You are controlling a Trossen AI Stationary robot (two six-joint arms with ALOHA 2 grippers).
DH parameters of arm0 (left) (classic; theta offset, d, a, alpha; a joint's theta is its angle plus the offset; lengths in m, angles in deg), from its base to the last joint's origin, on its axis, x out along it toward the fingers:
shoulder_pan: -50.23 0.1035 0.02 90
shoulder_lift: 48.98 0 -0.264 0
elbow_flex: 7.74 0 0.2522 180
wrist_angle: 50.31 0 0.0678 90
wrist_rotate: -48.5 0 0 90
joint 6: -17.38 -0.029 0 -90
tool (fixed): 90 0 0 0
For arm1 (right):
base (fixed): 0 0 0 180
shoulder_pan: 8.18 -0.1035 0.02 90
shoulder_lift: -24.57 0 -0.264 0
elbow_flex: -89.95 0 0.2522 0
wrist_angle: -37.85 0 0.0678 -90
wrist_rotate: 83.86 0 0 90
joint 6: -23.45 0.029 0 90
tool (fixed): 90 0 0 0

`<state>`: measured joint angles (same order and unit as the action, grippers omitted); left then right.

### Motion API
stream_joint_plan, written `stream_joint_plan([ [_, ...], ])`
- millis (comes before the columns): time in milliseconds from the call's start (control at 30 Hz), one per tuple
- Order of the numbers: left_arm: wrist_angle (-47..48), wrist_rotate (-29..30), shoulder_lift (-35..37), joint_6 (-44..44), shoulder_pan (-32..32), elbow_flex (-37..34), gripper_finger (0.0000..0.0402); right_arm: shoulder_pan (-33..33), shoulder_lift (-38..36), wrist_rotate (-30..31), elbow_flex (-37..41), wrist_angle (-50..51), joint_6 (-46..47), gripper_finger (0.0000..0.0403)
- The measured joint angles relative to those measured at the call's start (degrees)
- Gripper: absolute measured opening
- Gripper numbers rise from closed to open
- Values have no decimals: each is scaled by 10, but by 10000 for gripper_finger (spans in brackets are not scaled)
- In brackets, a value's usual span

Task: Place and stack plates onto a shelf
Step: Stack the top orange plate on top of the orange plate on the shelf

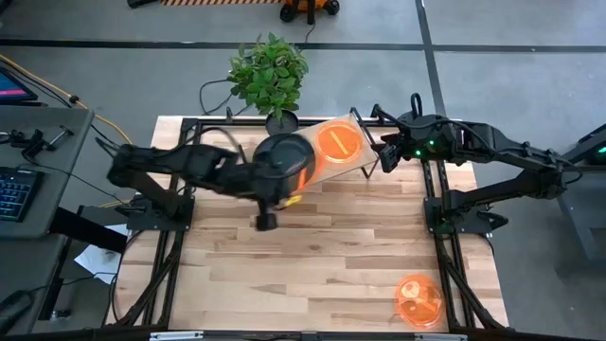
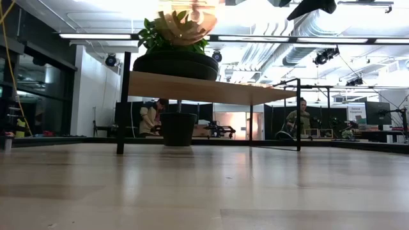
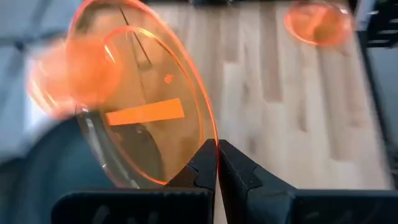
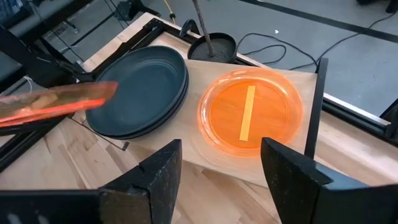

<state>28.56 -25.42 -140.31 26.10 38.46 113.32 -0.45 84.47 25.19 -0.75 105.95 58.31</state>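
The light-wood shelf stands at the table's far edge. On it lie a stack of dark plates and, to their right, one orange plate. My left gripper is over the dark stack, shut on a second orange plate, which also shows in the right wrist view and the low view. A third orange plate lies flat on the table near its near right corner. My right gripper is open, just right of the shelf, touching nothing. My left gripper pinches the rim of the orange plate between its two fingers. The plate is lifted clear and held steeply tilted, above the dark plates on the shelf.
A potted plant stands at the table's far edge behind the shelf, its pot showing under the board. Black frame rails run along the table's left and right sides. Bare tabletop stretches from the shelf to the near edge. People stand far off in the room.
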Motion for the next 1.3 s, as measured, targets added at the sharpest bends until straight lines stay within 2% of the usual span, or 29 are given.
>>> stream_joint_plan([
  [167, 0, 27, -107, -134, 49, 125, 0, 0, -3, 12, 0, -2, -12, 201],
  [267, -3, 27, -157, -203, 76, 172, 0, 0, -11, 28, 0, -5, -21, 201],
  [567, -59, 48, -249, -357, 136, 189, 0, 0, -47, 80, 0, -11, -23, 201],
  [967, -80, 47, -317, -379, 187, 190, 0, 0, -47, 86, 0, -17, -24, 201],
  [1300, -79, 45, -326, -355, 196, 189, 1, 0, -47, 92, 0, -17, -23, 201],
])
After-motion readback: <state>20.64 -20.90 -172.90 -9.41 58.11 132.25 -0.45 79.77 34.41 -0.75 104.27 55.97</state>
